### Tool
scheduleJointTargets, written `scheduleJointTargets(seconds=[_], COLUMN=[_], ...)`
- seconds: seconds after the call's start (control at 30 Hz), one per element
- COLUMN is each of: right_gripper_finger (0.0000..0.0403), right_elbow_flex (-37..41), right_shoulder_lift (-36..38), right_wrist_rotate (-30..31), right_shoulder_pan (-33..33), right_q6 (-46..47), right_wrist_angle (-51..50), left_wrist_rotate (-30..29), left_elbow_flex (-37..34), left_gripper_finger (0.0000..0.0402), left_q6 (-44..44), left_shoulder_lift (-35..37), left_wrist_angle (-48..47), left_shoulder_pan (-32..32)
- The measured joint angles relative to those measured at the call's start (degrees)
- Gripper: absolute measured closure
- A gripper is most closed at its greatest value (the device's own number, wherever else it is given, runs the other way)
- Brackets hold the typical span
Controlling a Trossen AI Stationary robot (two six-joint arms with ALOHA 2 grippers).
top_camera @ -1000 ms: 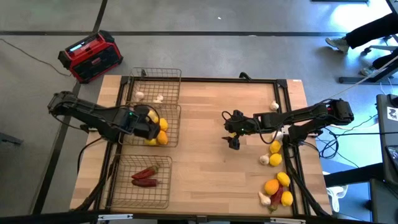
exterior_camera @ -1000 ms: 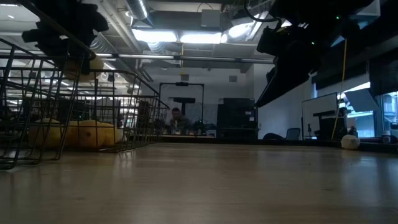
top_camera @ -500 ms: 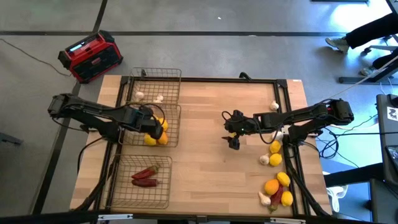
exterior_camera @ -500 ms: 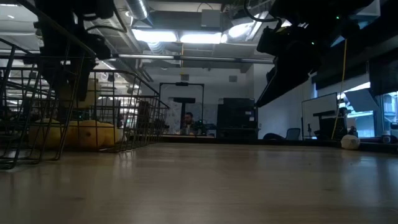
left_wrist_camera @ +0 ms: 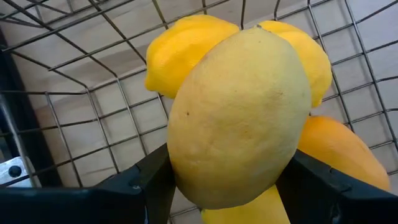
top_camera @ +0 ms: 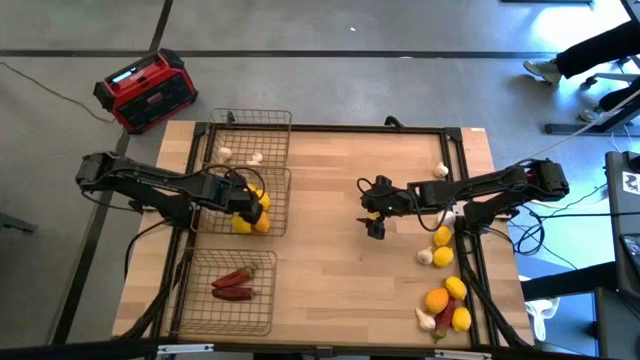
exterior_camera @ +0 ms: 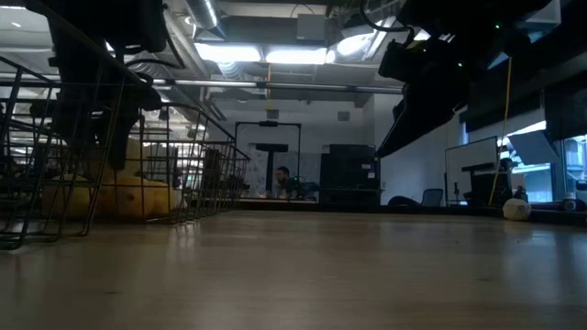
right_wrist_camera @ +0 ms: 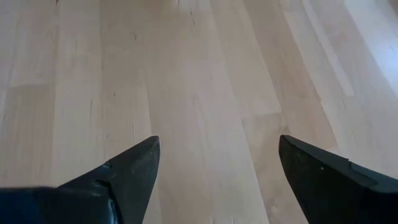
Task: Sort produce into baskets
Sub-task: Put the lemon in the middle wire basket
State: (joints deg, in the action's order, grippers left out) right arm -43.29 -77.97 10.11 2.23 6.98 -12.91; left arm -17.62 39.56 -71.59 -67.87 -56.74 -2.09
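Some fruit is sorted already. Left hand point(left_wrist_camera: 224, 186) grips a lemon point(left_wrist_camera: 239, 118) over the middle basket point(top_camera: 283, 200); right hand point(right_wrist_camera: 217, 180) waits open; many pieces point(top_camera: 445, 300) remain on the bench point(top_camera: 330, 280).

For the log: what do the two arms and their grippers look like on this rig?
Both arms are dark, near-black jointed links with black cables running along them. The left gripper has flat, matte black fingers with angular edges. The right gripper has the same black, wedge-shaped fingers tapering to points. A small green light glows on the right arm near its wrist. No legible markings show.
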Motion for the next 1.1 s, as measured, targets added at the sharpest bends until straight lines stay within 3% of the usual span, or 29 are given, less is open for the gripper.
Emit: scheduleJointTargets(seconds=[0.37, 0.7, 1.1], right_gripper_finger=[0.0079, 0.0079, 0.0079], right_elbow_flex=[0.0, 0.0, 0.0], right_shoulder_lift=[0.0, 0.0, 0.0], right_wrist_rotate=[0.0, 0.0, 0.0], right_shoulder_pan=[0.0, 0.0, 0.0], right_q6=[0.0, 0.0, 0.0], right_wrist_angle=[0.0, 0.0, 0.0], left_wrist_rotate=[0.4, 1.6, 1.2], left_elbow_flex=[-0.2, -0.5, 2.4], left_gripper_finger=[0.0171, 0.0106, 0.0101], left_q6=[4.1, 4.1, 4.5], left_shoulder_lift=[-0.1, -0.3, 2.5], left_wrist_angle=[3.5, 3.4, 0.0], left_shoulder_pan=[0.0, 0.0, -1.1])
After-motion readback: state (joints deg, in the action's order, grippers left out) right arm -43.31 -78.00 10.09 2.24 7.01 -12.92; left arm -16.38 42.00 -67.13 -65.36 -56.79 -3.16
